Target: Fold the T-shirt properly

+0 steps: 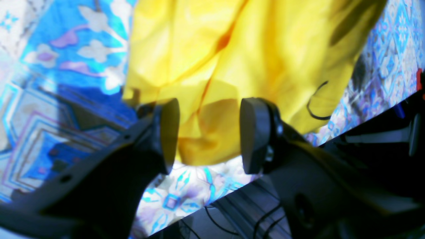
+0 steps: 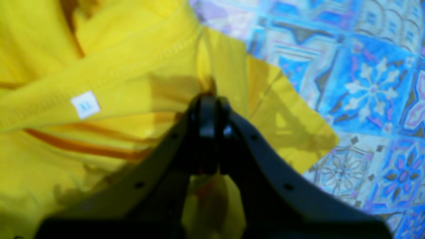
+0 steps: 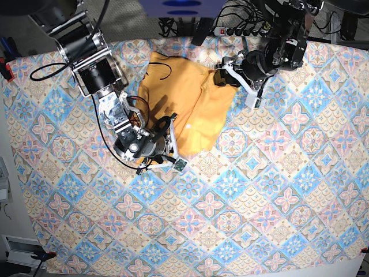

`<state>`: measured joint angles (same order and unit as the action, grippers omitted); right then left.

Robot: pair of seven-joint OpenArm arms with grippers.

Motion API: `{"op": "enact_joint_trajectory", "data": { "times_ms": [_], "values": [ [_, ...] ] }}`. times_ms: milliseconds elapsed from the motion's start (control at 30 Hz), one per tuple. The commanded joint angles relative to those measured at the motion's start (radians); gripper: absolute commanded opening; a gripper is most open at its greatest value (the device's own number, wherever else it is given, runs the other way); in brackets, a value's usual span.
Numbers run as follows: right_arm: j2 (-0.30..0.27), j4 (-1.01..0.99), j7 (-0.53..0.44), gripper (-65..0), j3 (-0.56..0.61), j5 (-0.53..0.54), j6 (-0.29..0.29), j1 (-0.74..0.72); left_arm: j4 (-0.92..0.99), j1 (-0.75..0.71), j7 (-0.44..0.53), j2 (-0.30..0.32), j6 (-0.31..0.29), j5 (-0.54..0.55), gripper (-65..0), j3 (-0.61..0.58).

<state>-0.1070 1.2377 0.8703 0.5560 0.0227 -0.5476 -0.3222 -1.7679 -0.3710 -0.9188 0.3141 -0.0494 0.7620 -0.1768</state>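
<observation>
The yellow-orange T-shirt (image 3: 187, 101) lies crumpled on the patterned tablecloth, toward the far middle of the table. My right gripper (image 2: 209, 101) is shut, its fingertips pinching a fold of the T-shirt (image 2: 109, 76) beside the collar band, where a small white size label (image 2: 85, 104) shows. In the base view that right gripper (image 3: 171, 128) sits at the shirt's near-left edge. My left gripper (image 1: 209, 132) is open, its two pads standing either side of a hanging edge of the T-shirt (image 1: 265, 49) without closing on it. That left gripper (image 3: 221, 76) is at the shirt's far-right edge.
The blue-pink patterned tablecloth (image 3: 259, 190) covers the whole table. A thin black cable loop (image 1: 315, 104) lies on the shirt near the far edge. The table's far edge (image 1: 232, 196) with cables below it is right behind my left gripper. A power strip (image 3: 242, 30) sits beyond the table.
</observation>
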Motion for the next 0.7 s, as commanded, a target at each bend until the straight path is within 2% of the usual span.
{"op": "enact_joint_trajectory", "data": {
  "times_ms": [0,100,300,400,667],
  "values": [
    [0.000,0.001,-0.015,-65.0,-0.034,0.000,0.004,-0.025,-0.026,0.005,0.011,0.007,-0.004,0.006,-36.0,0.026],
    [0.000,0.007,-0.015,-64.6,-0.096,0.000,0.004,-0.022,-0.054,0.004,0.007,0.009,-0.004,0.004,-36.0,0.075],
    [0.013,0.032,-0.015,-63.9,-0.096,0.000,0.004,-0.004,-0.057,0.007,0.005,0.007,-0.004,0.004,-36.0,0.116],
    [0.063,0.032,-0.015,-62.3,-0.098,0.000,0.004,-0.002,-0.057,0.008,0.008,0.003,-0.004,0.004,-36.0,0.115],
    [0.149,0.020,-0.021,-59.7,-0.098,0.000,0.004,-0.002,-0.057,0.008,0.011,0.003,-0.004,0.007,-36.0,0.113]
  ]
}}
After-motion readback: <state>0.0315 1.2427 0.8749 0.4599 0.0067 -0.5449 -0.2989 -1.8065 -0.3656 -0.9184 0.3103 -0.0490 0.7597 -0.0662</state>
